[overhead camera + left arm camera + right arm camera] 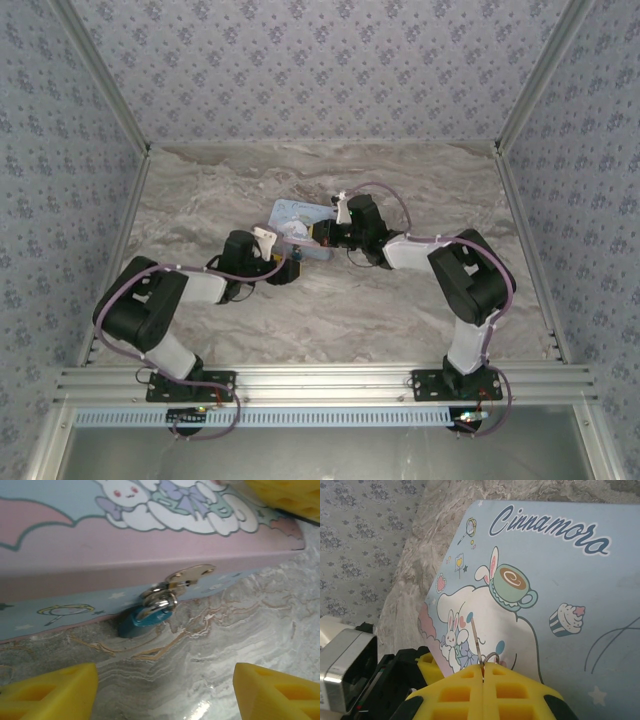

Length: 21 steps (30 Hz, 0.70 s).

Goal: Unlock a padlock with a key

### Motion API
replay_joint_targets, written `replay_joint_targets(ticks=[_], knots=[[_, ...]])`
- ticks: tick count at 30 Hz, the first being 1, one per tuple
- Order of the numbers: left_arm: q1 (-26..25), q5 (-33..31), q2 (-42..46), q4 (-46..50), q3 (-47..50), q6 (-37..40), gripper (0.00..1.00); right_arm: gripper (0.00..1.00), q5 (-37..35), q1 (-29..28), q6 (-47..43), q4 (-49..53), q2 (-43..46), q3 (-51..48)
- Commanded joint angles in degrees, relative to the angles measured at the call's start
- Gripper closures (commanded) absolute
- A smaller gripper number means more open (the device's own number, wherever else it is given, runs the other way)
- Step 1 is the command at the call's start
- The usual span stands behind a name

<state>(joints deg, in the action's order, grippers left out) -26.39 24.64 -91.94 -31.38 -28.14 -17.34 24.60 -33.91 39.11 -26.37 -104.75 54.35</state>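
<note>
tiny blue padlock (140,621) lying on the marbled tabletop (240,630), pressed against the side wall of the light-blue tin (75,555) that faces the left claw. hangs just below the tin's metal hasp (192,574), with its silvery shackle (161,600) reaching up to that hasp; cannot tell whether locked or sprung.

left claw (165,694) spread wide open on the near side of the padlock, one yellow fingertip at each lower corner of the left wrist view, low over the tabletop, touching nothing.

right claw (482,680) pinched closed above the tin's cartoon lid (545,595), gripping a thin metal key (477,640) seen edge-on, a small wire ring beside it at the fingertips. blade pointing out over the printed rabbit figure and the "cinnamora" lettering.

from above, tin (297,222) lying mid-tabletop (400,300), left claw (288,268) at its near edge, right claw (322,236) at its right edge, both arms bent inward toward it. floral-papered walls (320,70) closing in the left, right and far sides.
</note>
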Motion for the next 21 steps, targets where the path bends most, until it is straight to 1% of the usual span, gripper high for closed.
replay_joint_targets(ticks=[1, 8, 12, 21], knots=[[-0.56, -0.72, -2.10, -2.56, -2.73, 1.28, 0.30, 1.00, -2.40, -0.45, -1.23, 5.78, -0.24, -2.04], [-1.02, -1.62, -5.10, -3.59, -4.53, 1.28, 0.32, 1.00, -2.71, -0.63, -1.15, 5.80, -0.19, -2.31], [-2.10, -2.38, -6.30, -3.65, -5.16, 1.69, 0.34, 1.00, -2.80, -0.72, -1.21, 5.80, -0.37, -2.23], [-4.19, -5.79, -9.37, -4.49, -5.79, 0.42, 0.41, 1.00, -2.82, -0.89, -1.13, 5.80, -0.48, -2.18]])
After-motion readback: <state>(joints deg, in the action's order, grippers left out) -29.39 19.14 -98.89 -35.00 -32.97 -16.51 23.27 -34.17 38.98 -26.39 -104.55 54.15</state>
